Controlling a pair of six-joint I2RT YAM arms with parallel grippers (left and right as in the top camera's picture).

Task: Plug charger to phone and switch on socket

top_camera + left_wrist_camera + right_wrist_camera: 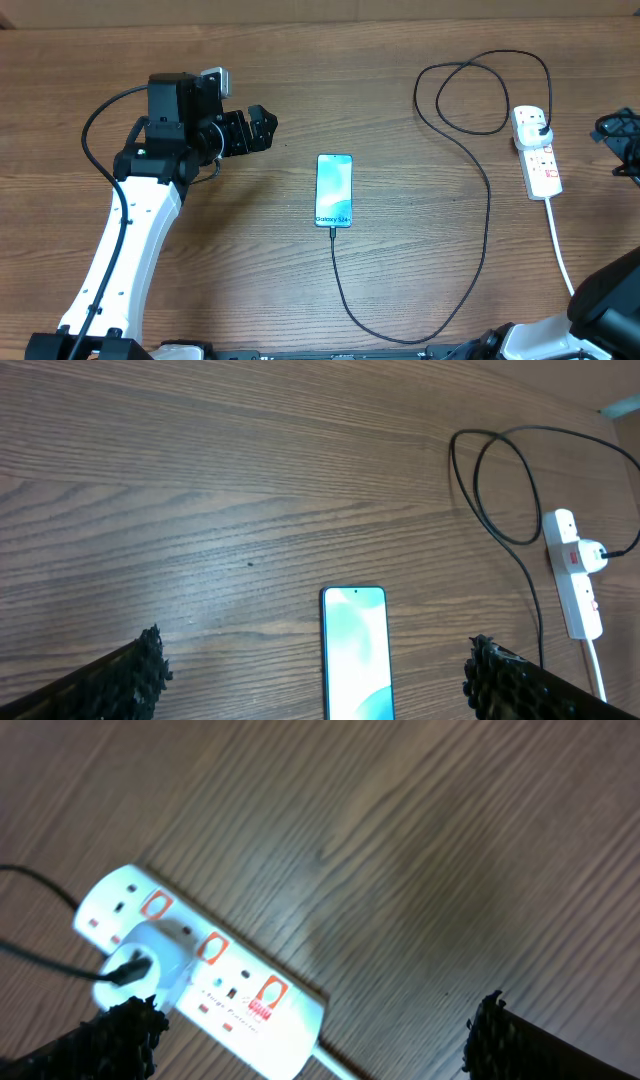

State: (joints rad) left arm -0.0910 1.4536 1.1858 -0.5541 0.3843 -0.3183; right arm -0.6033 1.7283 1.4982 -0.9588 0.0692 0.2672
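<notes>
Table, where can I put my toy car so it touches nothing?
Bare wood lies between the left gripper and the phone, and between the phone and the right-hand run of the charger cable. It is crowded around the socket, with cable loop and white cord.

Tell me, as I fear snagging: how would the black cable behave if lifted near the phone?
The cable lies in loose curves and a loop, so it is probably floppy and would sag. It looks thin, so likely light. One end sits in the power strip and the other reaches the phone, so a pull might drag either.
</notes>
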